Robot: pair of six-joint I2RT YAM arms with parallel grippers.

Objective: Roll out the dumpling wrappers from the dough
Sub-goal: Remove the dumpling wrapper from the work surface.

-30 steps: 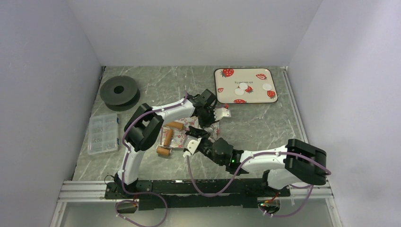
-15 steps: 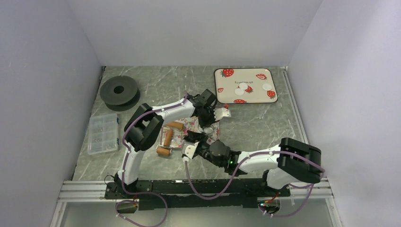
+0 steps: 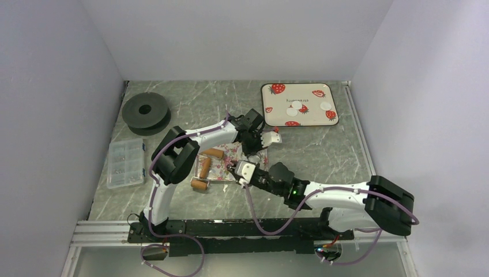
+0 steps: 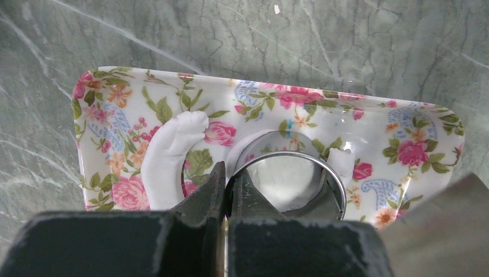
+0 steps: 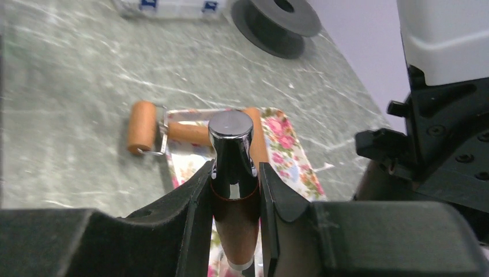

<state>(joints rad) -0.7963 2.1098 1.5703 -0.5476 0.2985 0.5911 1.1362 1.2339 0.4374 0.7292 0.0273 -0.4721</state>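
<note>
Your left pincer (image 4: pixel 226 176) is clenched on the rim of a small round metal ring cutter (image 4: pixel 282 154), which stands on a rectangular floral-print tray (image 4: pixel 369 124) at the centre of the overhead view. In the left wrist view, white dough shows inside the ring, and a curved strip of white dough (image 4: pixel 167 156) lies on the tray just left of it.

Your right pincer (image 5: pixel 235 170) grasps a brown-handled tool with a chrome cap (image 5: pixel 230 130) — the handle runs lengthwise between the black fingers in the right wrist view, with the floral tray behind it. Beyond it, at centre left of that view, a small wooden roller (image 5: pixel 141 127) rests on the grey marbled surface (image 5: pixel 69 86), just beside the tray's edge.

The dumpling wrappers (image 3: pixel 297 105) — thin white round discs — lie on a cream rectangular tray printed with red strawberries (image 3: pixel 311 92) at the upper right of the overhead view, well apart from both pincers. A black spool (image 3: pixel 145 112) sits at the upper left of that view, with a clear plastic compartment box (image 3: pixel 125 163) below it.
</note>
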